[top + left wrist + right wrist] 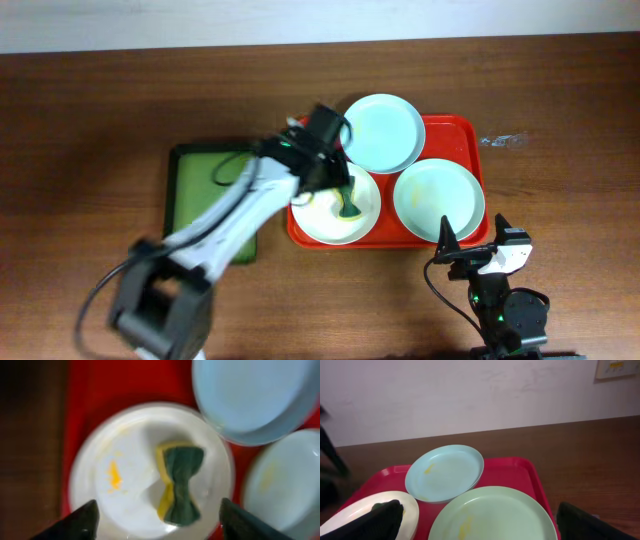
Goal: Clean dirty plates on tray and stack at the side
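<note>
over the sponge [179,482], left end effector [159,512] gapes wide.

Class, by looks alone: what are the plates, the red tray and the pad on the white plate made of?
The plates look like glossy melamine or glazed ceramic, given their sheen. The tray: seemingly smooth moulded plastic, rounded rim. The pad: yellow foam sponge with green scouring layer.

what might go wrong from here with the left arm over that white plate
1. The sponge lies loose on the white plate with the left pincer open; a grab may miss or slip.
2. The blue plate crowds its rim, so scrubbing may shove them together.
3. The yellow smear sits beside the sponge and could be skipped.
</note>
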Controlling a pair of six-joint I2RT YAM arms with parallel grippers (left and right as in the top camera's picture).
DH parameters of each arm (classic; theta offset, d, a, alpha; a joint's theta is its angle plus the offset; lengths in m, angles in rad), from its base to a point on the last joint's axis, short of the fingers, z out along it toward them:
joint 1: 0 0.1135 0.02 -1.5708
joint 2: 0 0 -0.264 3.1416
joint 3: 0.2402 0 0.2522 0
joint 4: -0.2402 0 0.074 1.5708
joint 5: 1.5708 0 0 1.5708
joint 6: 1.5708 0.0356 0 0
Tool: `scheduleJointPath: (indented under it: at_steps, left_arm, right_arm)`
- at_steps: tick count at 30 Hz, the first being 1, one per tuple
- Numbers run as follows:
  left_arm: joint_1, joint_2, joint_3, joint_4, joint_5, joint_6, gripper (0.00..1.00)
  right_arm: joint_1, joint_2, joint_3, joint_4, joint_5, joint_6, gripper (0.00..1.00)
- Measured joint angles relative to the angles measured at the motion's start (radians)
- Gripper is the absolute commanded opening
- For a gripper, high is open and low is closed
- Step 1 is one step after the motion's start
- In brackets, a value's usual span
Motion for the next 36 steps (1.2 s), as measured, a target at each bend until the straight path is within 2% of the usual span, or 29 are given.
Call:
scheduleJointPath:
  at_steps: [3, 5, 8, 12, 13, 14, 15, 16, 17, 18, 20, 21, 22, 24, 26, 27, 29, 31, 33, 35, 36]
  left_arm:
    - [0.092, -0.204, 0.027, -0.156, -0.051, 0.040, 0.99]
    - [0.117, -0.212, 0.028, -0.253, -0.114, 0.054, 0.99]
    - [0.125, -0.207, 0.025, -0.317, -0.182, 0.062, 0.99]
    - [0.125, -0.207, 0.025, -0.328, -0.209, 0.065, 0.99]
    - [0.125, -0.207, 0.025, -0.335, -0.214, 0.065, 0.99]
    - [0.125, -0.207, 0.025, -0.341, -0.217, 0.065, 0.99]
    - [0.125, -0.207, 0.025, -0.344, -0.217, 0.065, 0.99]
    - [0.125, -0.207, 0.024, -0.345, -0.217, 0.065, 0.99]
    - [0.125, -0.207, 0.024, -0.345, -0.219, 0.065, 0.99]
    - [0.125, -0.207, 0.024, -0.344, -0.219, 0.065, 0.99]
    - [0.125, -0.207, 0.024, -0.345, -0.219, 0.065, 0.99]
    - [0.125, -0.207, 0.024, -0.344, -0.220, 0.065, 0.99]
    - [0.125, -0.207, 0.024, -0.346, -0.219, 0.065, 0.99]
    - [0.125, -0.207, 0.023, -0.344, -0.219, 0.065, 0.99]
    - [0.125, -0.207, 0.022, -0.345, -0.219, 0.065, 0.99]
    - [0.125, -0.207, 0.022, -0.344, -0.220, 0.065, 0.99]
    - [0.125, -0.207, 0.021, -0.344, -0.220, 0.065, 0.99]
    - [0.125, -0.207, 0.021, -0.346, -0.219, 0.065, 0.99]
    - [0.125, -0.207, 0.021, -0.345, -0.219, 0.065, 0.99]
    - [0.125, -0.207, 0.021, -0.344, -0.220, 0.065, 0.99]
    - [0.125, -0.207, 0.021, -0.344, -0.220, 0.065, 0.99]
  right_arm:
    - [0.000, 0.000, 0.000, 0.000, 0.000, 0.000, 0.98]
    - [0.000, 0.000, 0.000, 0.000, 0.000, -0.001, 0.98]
    - [0.000, 0.000, 0.000, 0.015, -0.031, 0.046, 0.99]
    - [-0.001, 0.000, -0.002, 0.076, -0.378, 0.362, 0.98]
    - [-0.001, 0.002, -0.002, 0.168, -0.456, 0.491, 0.98]
    - [-0.001, 0.001, -0.002, 0.224, -0.489, 0.547, 0.98]
    - [-0.001, 0.007, 0.003, 0.419, -0.534, 0.617, 0.98]
    - [-0.001, 0.000, 0.010, 0.520, -0.556, 0.652, 0.98]
    - [-0.001, 0.000, 0.036, 0.531, -0.559, 0.673, 0.98]
    - [-0.001, -0.001, 0.069, 0.489, -0.560, 0.671, 0.98]
    - [-0.001, 0.043, 0.267, 0.178, -0.550, 0.571, 0.98]
    - [-0.001, 0.082, 0.411, -0.068, -0.523, 0.476, 0.99]
    - [-0.001, 0.167, 0.562, -0.303, -0.478, 0.395, 0.98]
    - [-0.001, 0.399, 0.840, -0.639, -0.380, 0.266, 0.98]
    - [-0.001, 0.629, 1.028, -0.826, -0.349, 0.200, 1.00]
    - [-0.002, 0.749, 1.084, -0.844, -0.391, 0.182, 0.85]
    - [-0.002, 0.912, 1.114, -0.804, -0.529, 0.163, 0.63]
    - [0.006, 1.093, 1.117, -0.793, -0.590, 0.152, 0.61]
    - [0.040, 1.275, 1.119, -0.777, -0.570, 0.146, 0.62]
    - [0.065, 1.382, 1.118, -0.758, -0.549, 0.139, 0.62]
    - [0.096, 1.515, 1.118, -0.711, -0.528, 0.134, 0.62]
